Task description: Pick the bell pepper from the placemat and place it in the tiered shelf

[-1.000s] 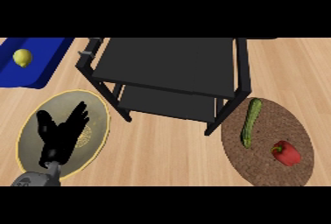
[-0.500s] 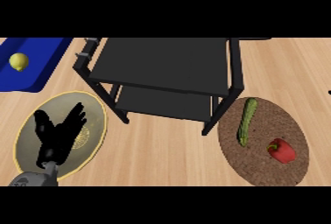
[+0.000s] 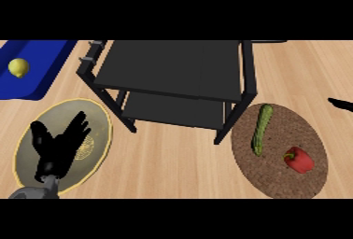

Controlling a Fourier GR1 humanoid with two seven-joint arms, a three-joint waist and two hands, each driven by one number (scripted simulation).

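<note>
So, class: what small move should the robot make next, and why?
Probably bring the right hand, just showing at the view's right edge, in over the red bell pepper. The pepper lies untouched on the round brown woven placemat, nearer that hand; the left hand rests open over the gold-rimmed plate.

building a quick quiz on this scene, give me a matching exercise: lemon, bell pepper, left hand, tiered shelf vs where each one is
Things:
1 lemon
2 bell pepper
3 left hand
4 tiered shelf

Places:
a on the brown placemat
b over the yellow-rimmed plate
c between the plate and the placemat
d on the blue tray

Pairs: 1-d, 2-a, 3-b, 4-c
</note>
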